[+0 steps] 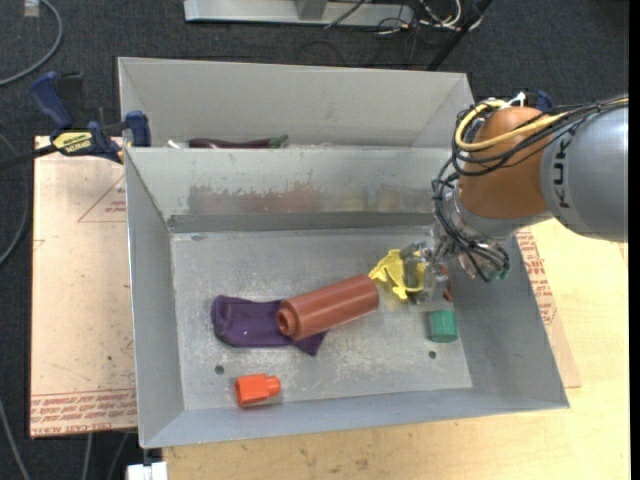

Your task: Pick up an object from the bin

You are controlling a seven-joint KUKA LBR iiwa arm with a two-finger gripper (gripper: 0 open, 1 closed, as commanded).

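Yellow toy [393, 273] is lying just beside the hand [432, 283]; whether the hand is pinching, I cannot tell. I think the green block [441, 325] nearby might be getting bumped away.

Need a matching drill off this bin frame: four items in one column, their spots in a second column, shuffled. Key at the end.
Things:
1. purple cloth sock
2. reddish-brown plastic cylinder
3. small orange block
4. small green block

Places in the grey metal bin:
A. closest to the wall at the view's bottom, left of centre
B. right part of the floor, just below the gripper in the view
C. on its side mid-floor, one end over the cloth
D. flat on the floor, partly under the cylinder

Pairs: 1-D, 2-C, 3-A, 4-B
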